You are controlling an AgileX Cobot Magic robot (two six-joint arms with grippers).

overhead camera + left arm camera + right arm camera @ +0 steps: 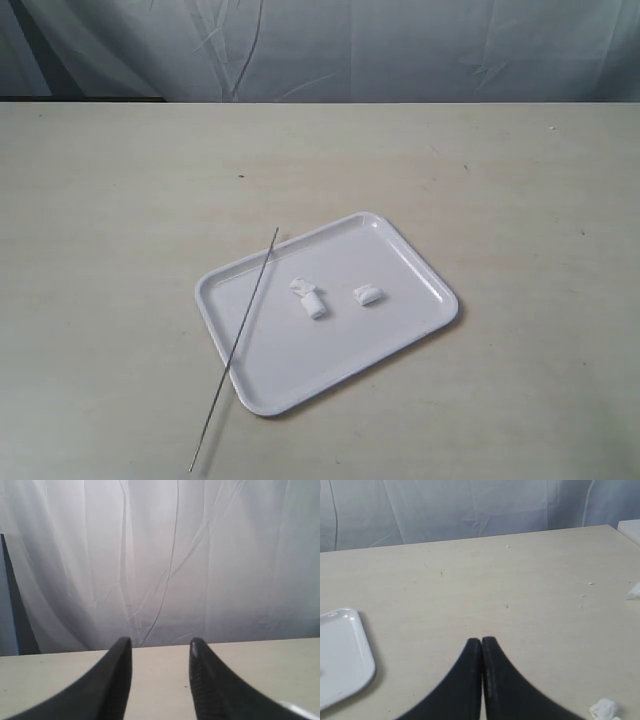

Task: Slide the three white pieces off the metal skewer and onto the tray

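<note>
The white tray (290,375) lies flat on the table at the middle of the exterior view. Two white pieces (311,299) sit touching each other on it, and a third white piece (367,295) lies just to their right. The bare metal skewer (240,335) rests slanted across the tray's left rim, its near end on the table. Neither gripper shows in the exterior view. My left gripper (160,649) is open and empty above the table. My right gripper (481,641) is shut with nothing in it, a tray corner (350,655) off to its side.
A pale curtain (320,45) hangs behind the table's far edge. In the right wrist view a small white scrap (605,709) lies on the table near the gripper, another white bit (634,591) farther off, and a white object's corner (630,529) at the table's edge.
</note>
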